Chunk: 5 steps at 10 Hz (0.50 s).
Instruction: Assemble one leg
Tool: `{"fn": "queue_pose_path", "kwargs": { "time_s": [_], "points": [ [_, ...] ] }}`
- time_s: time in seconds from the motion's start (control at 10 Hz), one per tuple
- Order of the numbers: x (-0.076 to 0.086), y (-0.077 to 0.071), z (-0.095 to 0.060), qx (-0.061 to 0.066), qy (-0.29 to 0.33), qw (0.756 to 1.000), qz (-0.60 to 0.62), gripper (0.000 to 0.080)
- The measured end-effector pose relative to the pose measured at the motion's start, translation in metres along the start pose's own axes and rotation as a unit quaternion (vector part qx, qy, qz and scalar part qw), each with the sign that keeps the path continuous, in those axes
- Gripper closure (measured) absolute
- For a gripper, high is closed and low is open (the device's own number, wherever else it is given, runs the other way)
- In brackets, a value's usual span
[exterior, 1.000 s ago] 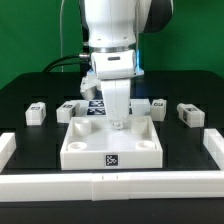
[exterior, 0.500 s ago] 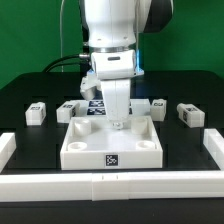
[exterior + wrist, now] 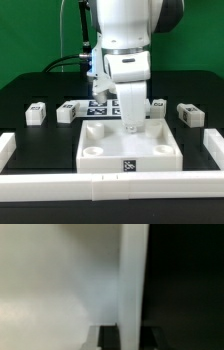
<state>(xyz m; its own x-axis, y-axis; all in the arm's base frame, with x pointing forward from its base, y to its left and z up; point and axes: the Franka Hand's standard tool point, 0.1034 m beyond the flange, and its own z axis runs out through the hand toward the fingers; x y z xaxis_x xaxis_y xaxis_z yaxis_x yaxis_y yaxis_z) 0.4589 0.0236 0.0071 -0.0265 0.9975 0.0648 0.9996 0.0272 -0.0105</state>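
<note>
Several small white legs with tags lie on the black table: two at the exterior view's left (image 3: 37, 112) (image 3: 67, 113), two at its right (image 3: 157, 106) (image 3: 189, 114). None is held. My gripper (image 3: 131, 124) points down onto the far rim of the large white panel (image 3: 105, 150), which lies flat with round corner sockets. In the wrist view the panel's raised rim (image 3: 132, 280) runs between my two dark fingers (image 3: 108, 336), and the gripper (image 3: 131, 339) is shut on it. The panel's flat face (image 3: 50, 286) fills one side and black table the other.
The marker board (image 3: 97, 107) lies behind the panel, partly hidden by the arm. A white fence (image 3: 100, 185) runs along the table's front, with white blocks at both ends (image 3: 6, 148) (image 3: 214, 146). A green wall stands behind.
The gripper and the white panel it grips have shifted together toward the exterior view's right and slightly nearer the front fence. The legs have not moved.
</note>
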Motion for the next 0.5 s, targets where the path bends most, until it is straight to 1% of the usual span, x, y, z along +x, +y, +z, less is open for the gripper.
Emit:
{"fn": "queue_pose_path", "kwargs": {
  "time_s": [0.2, 0.5],
  "points": [
    [0.012, 0.014, 0.0, -0.002, 0.004, 1.0, 0.007, 0.0742],
    [0.032, 0.029, 0.001, -0.008, 0.008, 0.999, 0.031, 0.0742]
  ]
}}
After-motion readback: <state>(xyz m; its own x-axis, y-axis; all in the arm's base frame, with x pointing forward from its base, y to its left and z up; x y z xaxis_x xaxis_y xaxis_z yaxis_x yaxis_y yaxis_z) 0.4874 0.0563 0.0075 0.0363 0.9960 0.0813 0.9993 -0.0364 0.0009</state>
